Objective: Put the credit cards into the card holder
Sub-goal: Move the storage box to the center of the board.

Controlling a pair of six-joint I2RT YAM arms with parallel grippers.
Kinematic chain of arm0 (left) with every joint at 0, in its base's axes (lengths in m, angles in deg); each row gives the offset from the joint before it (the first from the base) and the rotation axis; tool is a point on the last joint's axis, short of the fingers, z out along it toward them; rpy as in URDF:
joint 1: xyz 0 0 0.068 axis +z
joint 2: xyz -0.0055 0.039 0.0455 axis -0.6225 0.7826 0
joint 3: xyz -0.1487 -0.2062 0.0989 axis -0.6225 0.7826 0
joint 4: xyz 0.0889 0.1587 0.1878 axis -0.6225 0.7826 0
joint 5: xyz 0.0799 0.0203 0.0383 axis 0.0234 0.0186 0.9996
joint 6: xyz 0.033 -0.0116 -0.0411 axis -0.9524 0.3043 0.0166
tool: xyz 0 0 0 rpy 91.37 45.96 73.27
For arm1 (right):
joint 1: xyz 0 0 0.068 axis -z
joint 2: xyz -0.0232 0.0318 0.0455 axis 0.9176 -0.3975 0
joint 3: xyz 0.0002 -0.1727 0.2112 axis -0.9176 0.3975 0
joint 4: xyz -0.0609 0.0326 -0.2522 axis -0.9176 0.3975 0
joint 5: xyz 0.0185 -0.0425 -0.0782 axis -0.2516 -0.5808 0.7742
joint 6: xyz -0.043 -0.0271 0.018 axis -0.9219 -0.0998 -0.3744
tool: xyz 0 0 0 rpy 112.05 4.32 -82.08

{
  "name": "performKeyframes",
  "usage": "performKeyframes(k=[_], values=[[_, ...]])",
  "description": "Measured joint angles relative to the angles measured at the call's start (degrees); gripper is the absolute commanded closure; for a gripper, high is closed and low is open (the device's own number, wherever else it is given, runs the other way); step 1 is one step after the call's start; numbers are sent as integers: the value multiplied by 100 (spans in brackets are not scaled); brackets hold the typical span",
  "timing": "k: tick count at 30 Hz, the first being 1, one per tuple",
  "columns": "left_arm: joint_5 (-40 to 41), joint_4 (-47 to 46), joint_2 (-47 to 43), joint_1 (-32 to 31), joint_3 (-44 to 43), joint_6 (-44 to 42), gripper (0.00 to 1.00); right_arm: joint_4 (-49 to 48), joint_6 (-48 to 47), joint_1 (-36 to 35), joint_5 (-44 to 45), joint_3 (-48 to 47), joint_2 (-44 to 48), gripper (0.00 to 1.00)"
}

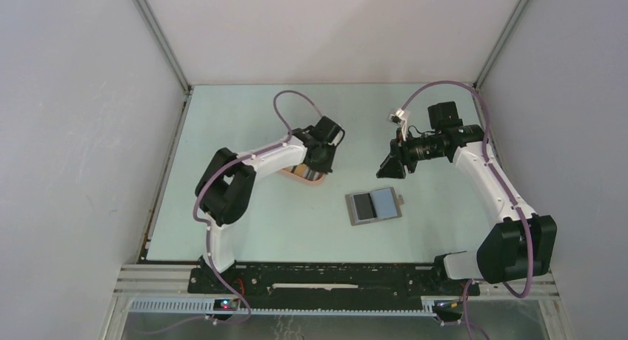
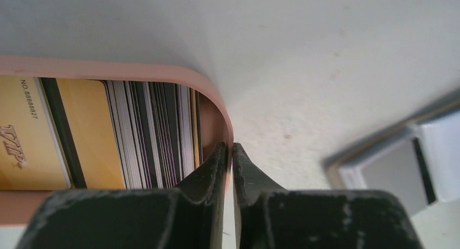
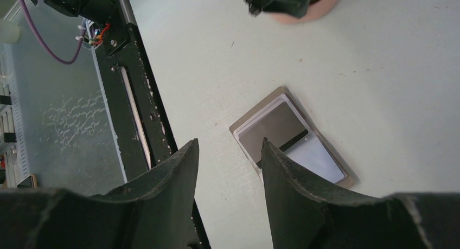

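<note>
The credit cards lie in a peach-orange tray [image 2: 108, 70]: a yellow-orange one [image 2: 32, 135] and a stack of dark, silver-striped ones [image 2: 152, 135]. My left gripper [image 2: 231, 147] is at the tray's right end. One finger is inside the wall and one outside, with the jaws shut on the rim. The card holder [image 1: 375, 207] lies open and flat at mid-table, one half dark grey and one blue-grey [image 3: 282, 129]. My right gripper [image 3: 230, 143] hangs open above the table, behind and to the right of the holder, with nothing between its fingers.
From the top view the tray [image 1: 300, 175] is mostly hidden under the left gripper [image 1: 320, 162]. The right gripper [image 1: 389, 167] is just beyond the holder. White walls enclose the table on three sides. The black base rail [image 3: 135, 113] runs along the near edge.
</note>
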Motion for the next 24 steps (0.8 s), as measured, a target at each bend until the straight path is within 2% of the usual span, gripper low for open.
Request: performKeyframes(k=[5,10,13,19,22,24], values=[[-79,-149,-11,-481,57,542,84,9,0,35,-2,-2,-11,46],[-199,-476,-24,-745,155,964,67,24,4,85,-2,-2,-48,46],[-256,-695,-173,-793,326,1117,60,11,13,144,-2,26,-57,46],[-258,-1257,-1370,-804,973,1158,52,-11,28,201,0,107,-57,46],[-39,-1537,-2229,-785,1401,872,41,-17,28,214,-7,107,-57,46],[216,-1676,-2726,-721,1659,577,38,-22,28,214,-20,107,-57,46]])
